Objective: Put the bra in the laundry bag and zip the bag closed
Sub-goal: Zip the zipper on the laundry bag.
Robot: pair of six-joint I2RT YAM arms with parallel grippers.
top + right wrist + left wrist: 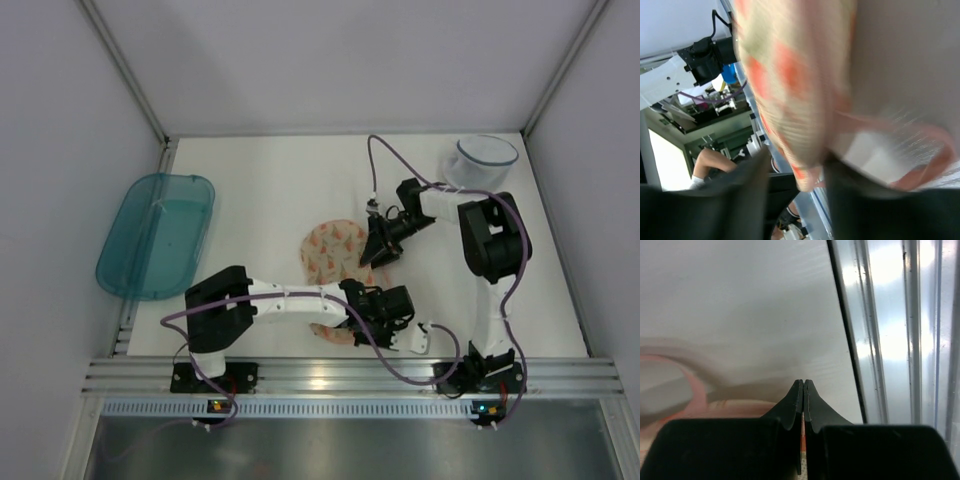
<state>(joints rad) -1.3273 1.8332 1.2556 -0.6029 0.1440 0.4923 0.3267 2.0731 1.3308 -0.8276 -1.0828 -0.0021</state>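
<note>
We note the laundry bag (330, 250) running near-to-far, its right rim at the opening right gripper (376, 258), left gripper (803, 382) clamped shut at the near lobe

I count two arms, my left arm (290, 297) and my right arm (492, 245), and two grippers, my left gripper (803, 385) and my right gripper (799, 172), with two fingers on each. I see one laundry bag (330, 250), one teal bin (155, 235), one translucent tub (480, 160), one table (270, 180) and two purple cables (372, 165).
</note>
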